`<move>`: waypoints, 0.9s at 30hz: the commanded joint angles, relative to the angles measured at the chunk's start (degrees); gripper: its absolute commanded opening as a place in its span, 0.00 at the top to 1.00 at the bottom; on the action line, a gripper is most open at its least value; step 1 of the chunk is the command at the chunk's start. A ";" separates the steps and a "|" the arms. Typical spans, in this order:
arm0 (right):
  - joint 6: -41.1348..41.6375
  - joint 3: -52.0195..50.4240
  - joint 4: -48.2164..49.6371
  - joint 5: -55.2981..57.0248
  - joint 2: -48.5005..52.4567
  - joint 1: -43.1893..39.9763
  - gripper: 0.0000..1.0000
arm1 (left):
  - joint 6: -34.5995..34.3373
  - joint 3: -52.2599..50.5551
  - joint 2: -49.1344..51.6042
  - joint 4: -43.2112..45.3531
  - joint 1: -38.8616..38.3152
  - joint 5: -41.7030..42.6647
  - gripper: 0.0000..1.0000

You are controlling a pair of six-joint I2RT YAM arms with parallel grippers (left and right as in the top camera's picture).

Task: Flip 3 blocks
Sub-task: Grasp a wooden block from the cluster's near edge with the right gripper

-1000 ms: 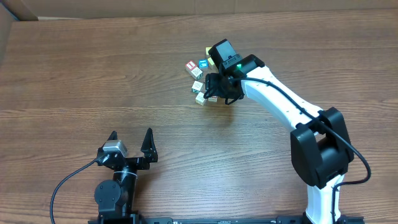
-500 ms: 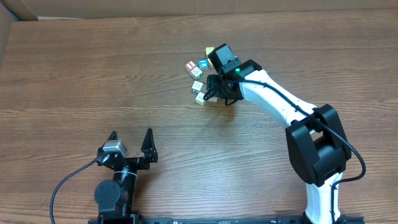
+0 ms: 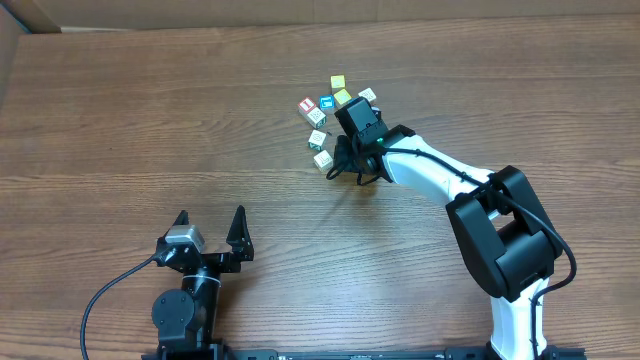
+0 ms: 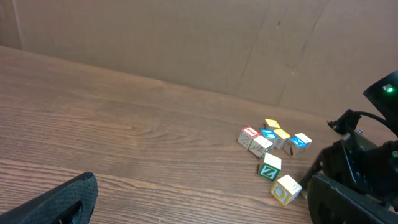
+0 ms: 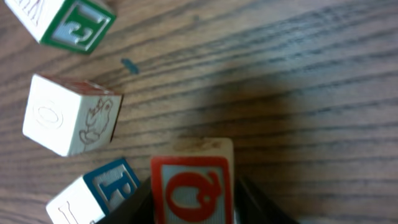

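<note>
A cluster of small alphabet blocks lies at the table's far middle. My right gripper (image 3: 348, 165) stands at the cluster's near edge, its jaws closing around a cream block with a red-framed letter (image 5: 193, 186); the overhead view hides that block under the gripper. Beside it in the right wrist view are a cream block with an animal drawing (image 5: 71, 124), a blue-lettered block (image 5: 99, 193) and a green-lettered one (image 5: 74, 22). Two cream blocks (image 3: 317, 138) (image 3: 322, 158) lie just left of the gripper. My left gripper (image 3: 210, 228) rests open near the front edge, holding nothing.
Further back in the cluster are a red-faced cube (image 3: 308, 105), a blue-faced cube (image 3: 326, 103) and two yellow-topped cubes (image 3: 339, 82) (image 3: 343, 97). A brown cardboard wall (image 4: 186, 43) runs along the table's far edge. The right arm (image 3: 500, 230) reaches in from the front right.
My right gripper has shifted slightly toward the front left, uncovering the back cubes, and its jaws have narrowed around the red-lettered block. The left arm has not moved.
</note>
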 commanded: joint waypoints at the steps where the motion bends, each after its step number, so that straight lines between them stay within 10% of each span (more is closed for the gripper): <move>1: 0.11 0.11 -0.72 -0.15 -0.48 0.11 0.66 | 1.11 -0.22 -0.52 -0.15 -0.37 -0.17 0.00; 27: 1.64 -1.05 -29.03 -5.79 -14.86 5.75 0.70 | 1.11 -0.22 -0.52 -0.15 -0.37 -0.17 0.00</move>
